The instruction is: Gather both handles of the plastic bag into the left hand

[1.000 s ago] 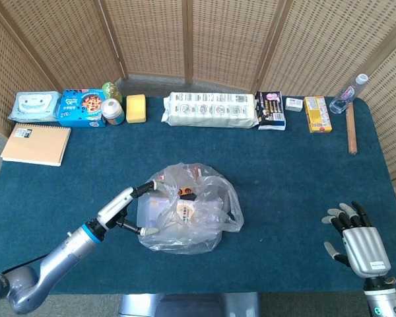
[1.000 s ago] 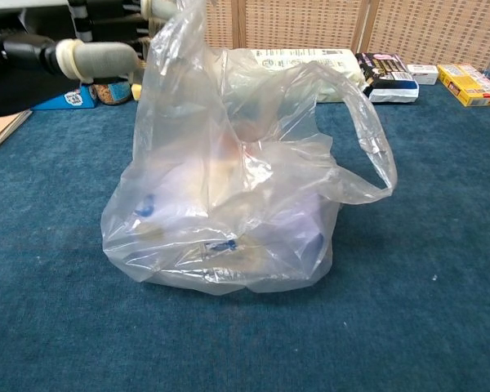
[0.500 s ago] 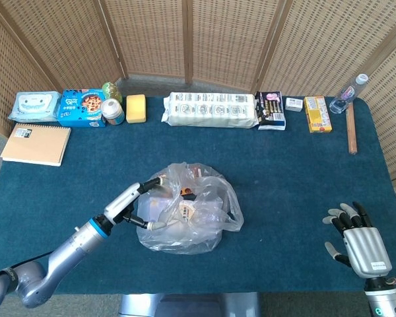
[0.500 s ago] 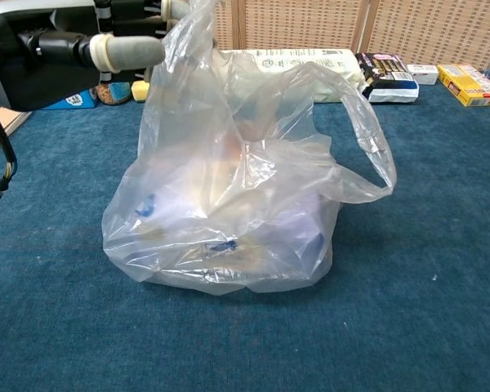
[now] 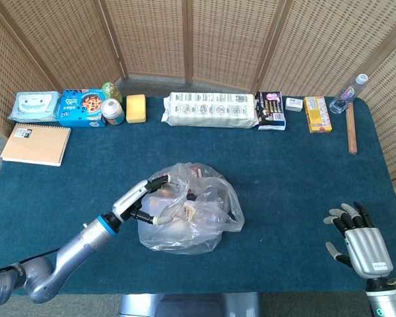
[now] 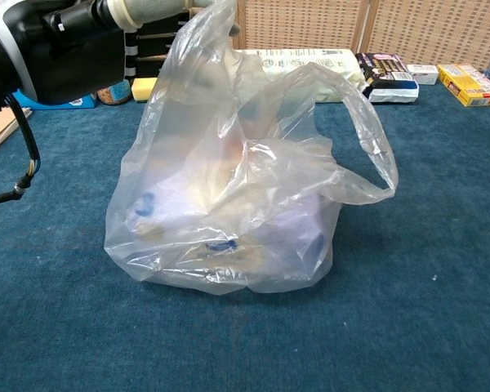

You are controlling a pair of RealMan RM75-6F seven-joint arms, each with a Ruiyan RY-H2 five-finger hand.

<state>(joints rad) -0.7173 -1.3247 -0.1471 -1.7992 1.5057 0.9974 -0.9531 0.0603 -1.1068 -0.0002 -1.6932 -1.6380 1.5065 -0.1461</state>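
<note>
While near handle is up: left robot hand [image 5: 144,203] grasps it on plastic bag [image 5: 191,218];
Left: far handle [image 6: 374,155] free;
Right robot hand [image 5: 358,239]: released, idle

You cannot read any text here: the print on the long white package [image 5: 210,109], the blue snack box [image 5: 80,107] and the yellow box [image 5: 316,105] is too small.

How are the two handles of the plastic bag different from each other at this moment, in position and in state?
The left handle is lifted high against the left hand, while the right handle hangs free as an open loop that no hand touches. The left handle is bunched and stretched upward; the right handle droops sideways toward the table. Both are thin clear plastic of the same plastic bag.
</note>
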